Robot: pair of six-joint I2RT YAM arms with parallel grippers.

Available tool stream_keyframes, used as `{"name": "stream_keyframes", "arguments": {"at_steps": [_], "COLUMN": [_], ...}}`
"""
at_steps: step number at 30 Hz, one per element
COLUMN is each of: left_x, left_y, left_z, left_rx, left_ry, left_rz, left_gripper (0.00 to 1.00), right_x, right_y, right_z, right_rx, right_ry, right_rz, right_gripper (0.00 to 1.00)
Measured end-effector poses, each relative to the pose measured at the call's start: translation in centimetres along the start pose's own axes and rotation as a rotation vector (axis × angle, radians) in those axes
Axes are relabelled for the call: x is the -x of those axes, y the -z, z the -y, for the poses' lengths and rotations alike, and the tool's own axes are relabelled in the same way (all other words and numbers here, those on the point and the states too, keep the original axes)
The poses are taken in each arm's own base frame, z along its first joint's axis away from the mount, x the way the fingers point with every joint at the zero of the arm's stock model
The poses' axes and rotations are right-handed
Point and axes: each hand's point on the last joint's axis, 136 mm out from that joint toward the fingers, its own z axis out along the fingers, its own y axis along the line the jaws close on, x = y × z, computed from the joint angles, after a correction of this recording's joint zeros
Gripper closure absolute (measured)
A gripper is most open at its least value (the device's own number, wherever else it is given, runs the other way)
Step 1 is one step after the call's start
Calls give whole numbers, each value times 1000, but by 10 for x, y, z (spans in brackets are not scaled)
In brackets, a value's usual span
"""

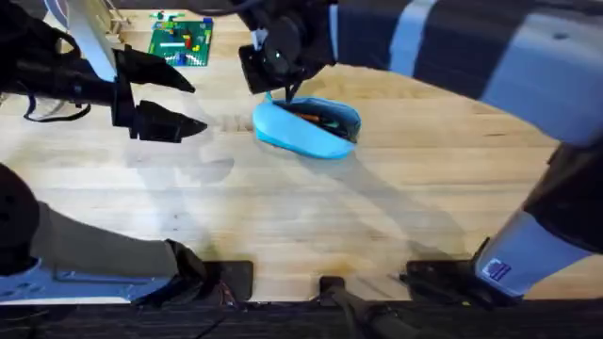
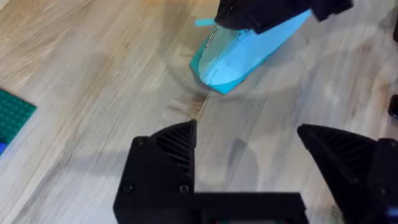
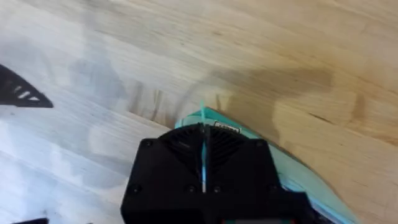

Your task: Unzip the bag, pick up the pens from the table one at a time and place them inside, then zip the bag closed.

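Note:
The light-blue bag (image 1: 303, 132) lies on the table (image 1: 377, 207), its top zipper partly open. An orange pen (image 1: 311, 118) shows inside the dark opening; the black pen cannot be told apart from that interior. My right gripper (image 1: 283, 92) hovers over the bag's left end, shut on the thin blue pull tab (image 3: 202, 118), with the bag (image 3: 298, 180) just beyond the fingers. To the left of the bag my left gripper (image 1: 198, 105) is open and holds nothing. In the left wrist view it (image 2: 249, 155) faces the bag (image 2: 239, 59) from a short distance.
A green building baseplate (image 1: 181, 42) with small bricks lies at the back left, its corner (image 2: 12, 112) also near the left arm. Bare wood stretches in front of the bag. Both arm bases stand along the near edge.

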Motion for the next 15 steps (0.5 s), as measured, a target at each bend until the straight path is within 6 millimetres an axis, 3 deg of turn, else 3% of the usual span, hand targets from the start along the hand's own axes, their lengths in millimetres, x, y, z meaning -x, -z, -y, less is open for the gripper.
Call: {"name": "stream_keyframes", "arguments": {"at_steps": [4, 15], "left_x": [0, 6], "left_y": [0, 0], "left_z": [0, 0], "left_rx": [0, -1], "left_ry": [0, 2], "left_rz": [0, 34], "left_gripper": [7, 7], "right_x": [6, 5], "right_y": [10, 10], "right_z": [-1, 0], "right_rx": [10, 8], "right_ry": [-5, -4], "right_rz": [20, 17], "right_gripper": [971, 972]}}
